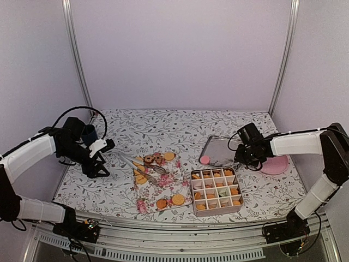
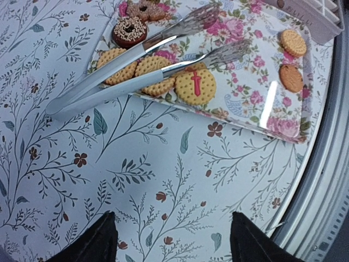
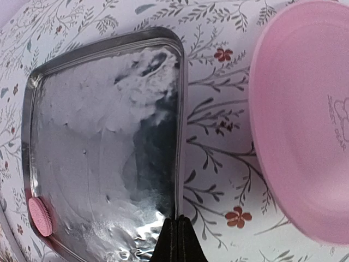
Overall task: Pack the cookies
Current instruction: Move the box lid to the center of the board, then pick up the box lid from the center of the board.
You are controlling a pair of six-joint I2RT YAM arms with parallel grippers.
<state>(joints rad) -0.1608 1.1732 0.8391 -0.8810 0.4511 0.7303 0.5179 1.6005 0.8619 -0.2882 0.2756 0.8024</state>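
while my right gripper (image 3: 178, 239) is shut at the metal lid's (image 3: 103, 147) edge, my left gripper (image 2: 172, 240) gapes empty well left of it | pink cookie (image 3: 40, 216) on lid corner

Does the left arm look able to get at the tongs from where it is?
Probably yes: the left tool is open over bare cloth, and the tongs lie just ahead, handle end nearest, nothing between.

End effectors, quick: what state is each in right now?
Left end effector: open, holding nothing, above the tablecloth.
Right end effector: closed at the tin lid rim; whether it pinches the rim cannot be told.
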